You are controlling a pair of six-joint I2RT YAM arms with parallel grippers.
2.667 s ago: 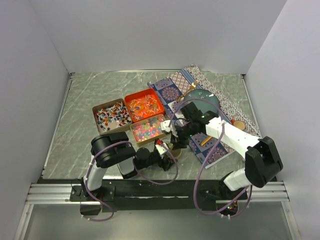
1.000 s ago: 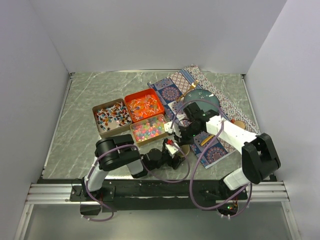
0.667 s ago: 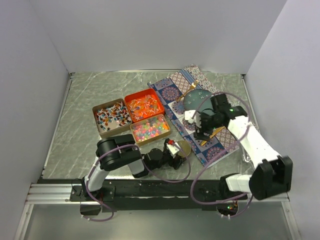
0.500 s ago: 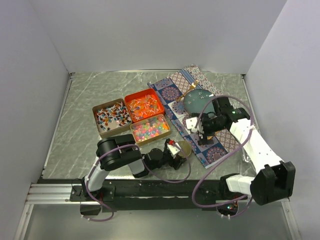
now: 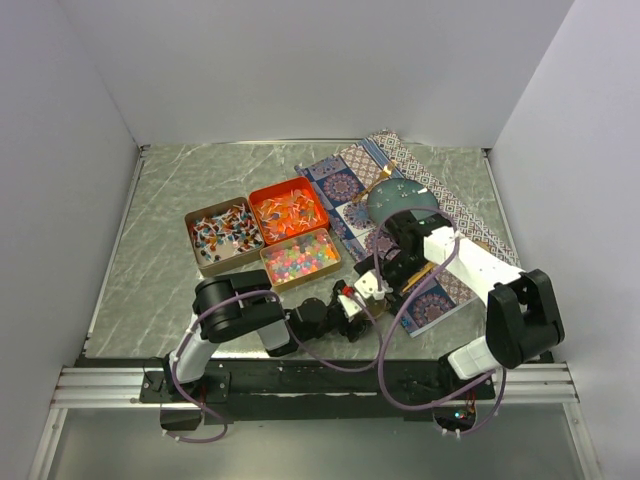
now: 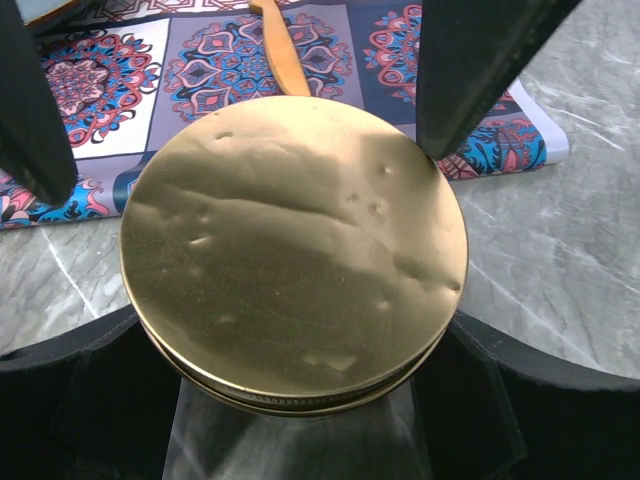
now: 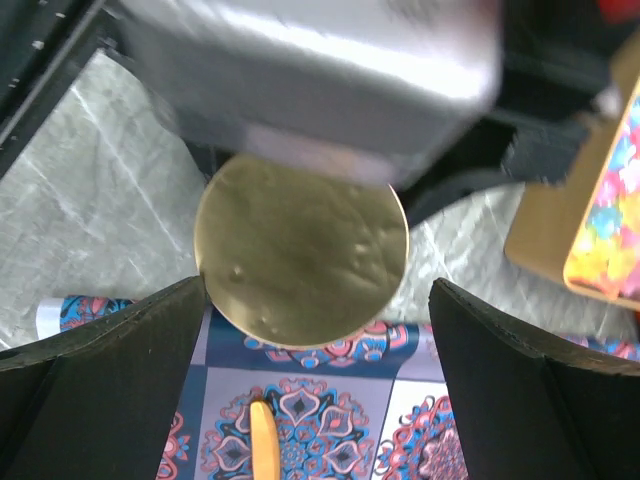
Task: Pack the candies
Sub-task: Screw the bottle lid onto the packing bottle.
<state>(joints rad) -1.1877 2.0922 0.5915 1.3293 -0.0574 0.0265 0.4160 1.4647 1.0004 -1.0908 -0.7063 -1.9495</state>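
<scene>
The candies fill three tins in the top view: wrapped ones (image 5: 225,235), orange-red pieces (image 5: 288,210) and coloured beads (image 5: 298,258). The beads also show at the right wrist view's edge (image 7: 612,215). My left gripper (image 5: 352,300) lies low on the table, shut on a round gold lid (image 6: 295,250), whose rim rests against both fingers. My right gripper (image 5: 378,283) hovers open right at the lid (image 7: 300,260), which lies between its fingertips (image 7: 100,390).
A patterned mat (image 5: 345,185) lies right of the tins. On it are a round dark green disc (image 5: 400,197) and a wooden stick (image 7: 263,445). A small wooden round (image 5: 478,250) sits at the mat's right edge. White walls surround the table.
My right arm swung out over the mat, then came back down-left to the gold lid, its jaws now open. The left gripper and lid have moved a little to the right.
</scene>
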